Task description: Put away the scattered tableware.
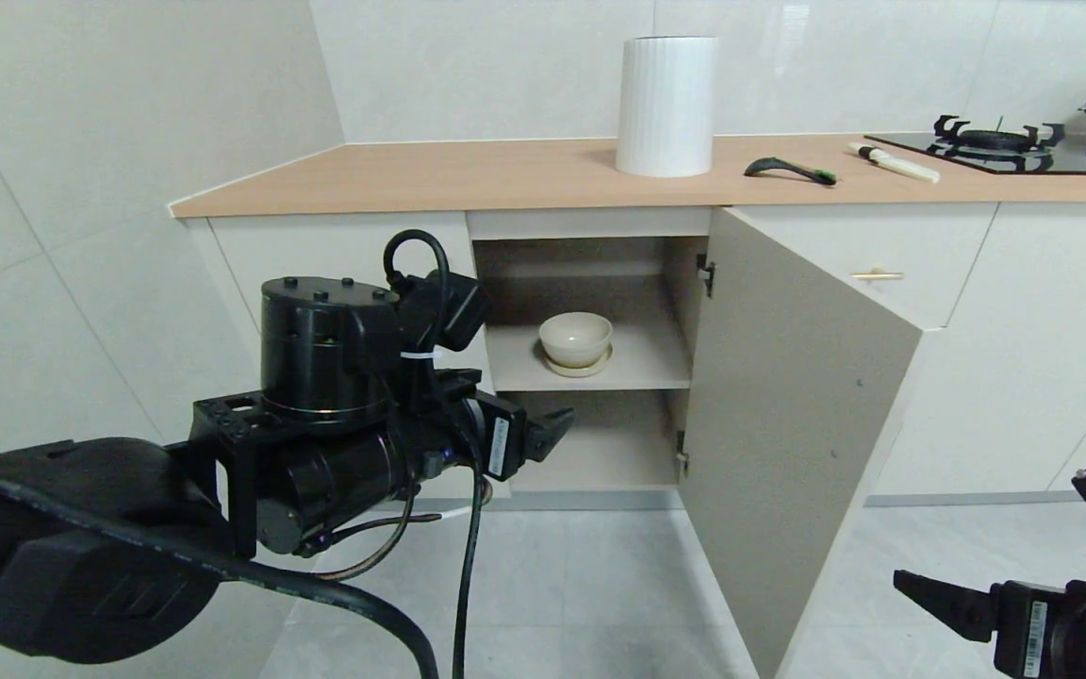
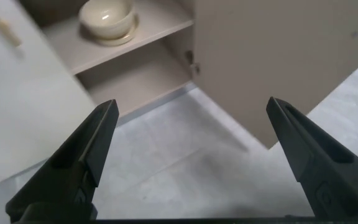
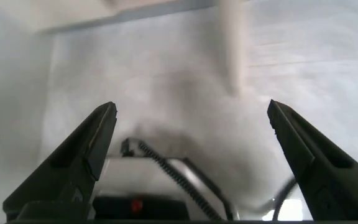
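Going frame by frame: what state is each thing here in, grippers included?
cabinet door: open wide.
bowl: upright on a saucer, upper shelf.
white canister: upright on the counter.
dark spoon: lying on the counter.
pale utensil: lying on the counter.
left gripper: open, empty.
right gripper: open, empty.

The left hand (image 2: 191, 104) hangs with fingers spread wide above pale floor tiles (image 2: 179, 168), facing an open cabinet (image 2: 129, 78) whose cream bowl (image 2: 107, 17) sits on a saucer (image 2: 122, 38) on the upper shelf (image 2: 160, 30), the door (image 2: 272, 56) swung out alongside.
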### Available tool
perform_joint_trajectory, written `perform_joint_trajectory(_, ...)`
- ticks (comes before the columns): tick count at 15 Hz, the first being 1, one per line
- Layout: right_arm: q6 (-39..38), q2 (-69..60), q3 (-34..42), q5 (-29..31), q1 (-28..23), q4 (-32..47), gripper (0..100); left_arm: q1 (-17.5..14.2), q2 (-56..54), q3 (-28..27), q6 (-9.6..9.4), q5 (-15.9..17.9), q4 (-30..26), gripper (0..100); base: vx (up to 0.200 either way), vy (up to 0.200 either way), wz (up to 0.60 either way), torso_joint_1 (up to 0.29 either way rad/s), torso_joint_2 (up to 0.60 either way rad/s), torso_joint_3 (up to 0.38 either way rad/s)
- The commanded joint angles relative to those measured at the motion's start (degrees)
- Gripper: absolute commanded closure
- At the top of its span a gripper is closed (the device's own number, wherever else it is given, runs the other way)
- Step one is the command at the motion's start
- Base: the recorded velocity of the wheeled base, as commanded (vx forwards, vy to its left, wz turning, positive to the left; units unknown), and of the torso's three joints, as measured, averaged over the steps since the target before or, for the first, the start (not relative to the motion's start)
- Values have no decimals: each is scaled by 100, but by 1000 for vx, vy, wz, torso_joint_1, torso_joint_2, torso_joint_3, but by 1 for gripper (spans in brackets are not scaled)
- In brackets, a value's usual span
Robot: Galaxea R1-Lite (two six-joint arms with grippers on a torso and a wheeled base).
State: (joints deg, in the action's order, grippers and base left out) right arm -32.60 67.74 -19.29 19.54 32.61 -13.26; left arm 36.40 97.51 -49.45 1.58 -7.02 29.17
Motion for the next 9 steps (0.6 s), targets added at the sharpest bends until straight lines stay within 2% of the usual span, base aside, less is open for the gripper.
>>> perform_joint_trajectory(1,-1,-51,4,120,-519,-1,0,-1,-48,5,0,-1,10,0,0,0,0,0,0,0)
perform_joint_trajectory(4,61,-33,-23,331,-1116,96,0,-1,-171,-4,0,-1,18,0,0,0,0,0,0,0)
perform_joint_trajectory(6,157,318,-357,331,-1951,87,0,-1,-321,-13,9,-1,62,0,0,0,0,0,0,0)
perform_joint_trajectory(9,219,1118,-1025,296,-2470,-71,0,-72,-523,-4,0,-10,159,0,0,0,0,0,0,0)
